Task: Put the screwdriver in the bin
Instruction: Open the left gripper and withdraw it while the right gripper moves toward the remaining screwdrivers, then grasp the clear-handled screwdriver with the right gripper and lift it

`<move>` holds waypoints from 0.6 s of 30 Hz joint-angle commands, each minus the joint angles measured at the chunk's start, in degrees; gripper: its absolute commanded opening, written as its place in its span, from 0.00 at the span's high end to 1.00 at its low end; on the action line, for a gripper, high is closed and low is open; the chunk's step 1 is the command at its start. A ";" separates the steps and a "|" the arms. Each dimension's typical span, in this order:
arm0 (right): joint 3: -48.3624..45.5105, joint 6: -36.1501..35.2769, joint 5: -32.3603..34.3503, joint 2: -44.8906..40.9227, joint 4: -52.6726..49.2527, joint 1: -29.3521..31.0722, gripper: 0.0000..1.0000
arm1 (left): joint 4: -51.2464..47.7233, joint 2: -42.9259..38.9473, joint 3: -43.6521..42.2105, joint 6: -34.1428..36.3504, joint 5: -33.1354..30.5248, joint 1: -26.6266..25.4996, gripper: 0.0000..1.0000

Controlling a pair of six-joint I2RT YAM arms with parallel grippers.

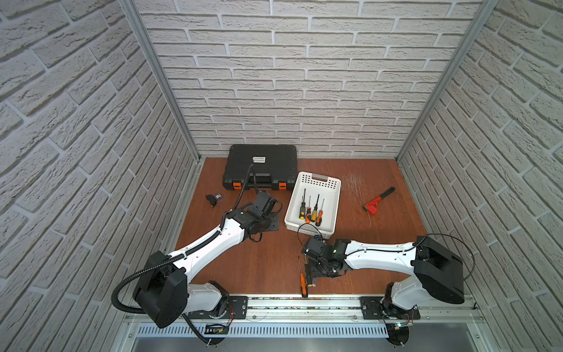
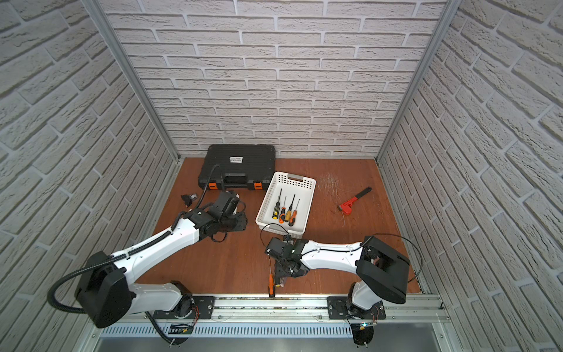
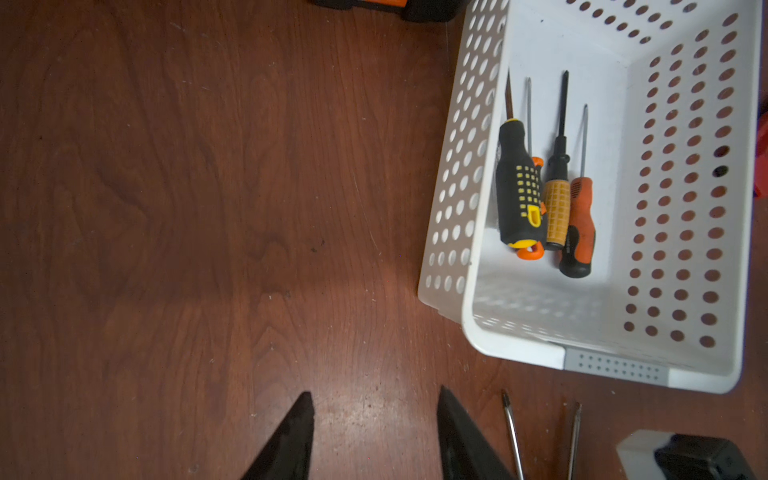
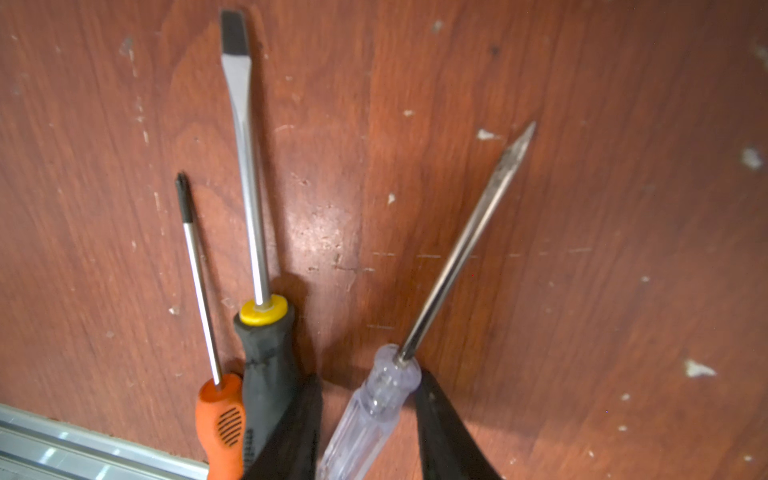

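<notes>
Clear-handled screwdriver (image 4: 374, 407), judged light, stiff and slick, is lying on the table (image 4: 582, 208) beside two other screwdrivers (image 4: 257, 353), the right gripper (image 4: 368, 378) bracketing its handle near the collar, firm clamping impossible to tell; the left gripper (image 3: 375, 392) is hanging spread and empty; the white bin (image 1: 337, 204) is holding four screwdrivers (image 1: 310, 211).

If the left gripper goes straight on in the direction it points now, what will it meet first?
Probably the bare table: the left gripper is open over wood with nothing between. Its height is unclear. Further along lies the black toolcase; the bin is off to the side.
</notes>
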 commanded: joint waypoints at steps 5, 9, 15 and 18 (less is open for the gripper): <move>-1.60 -0.18 -0.14 -1.53 -3.37 0.86 0.67 | 0.23 -1.07 0.31 0.34 -0.96 1.19 0.51; -1.58 -1.88 1.60 -1.83 -5.98 0.86 0.77 | 0.19 -0.22 0.84 0.36 -0.72 1.32 0.51; -1.45 -3.06 2.85 -2.96 -6.28 0.66 0.94 | 0.14 0.81 1.62 0.52 -0.27 1.38 0.51; -1.57 -3.42 3.69 -4.36 -7.72 0.05 0.94 | 0.05 1.26 2.10 0.77 -0.21 1.47 0.51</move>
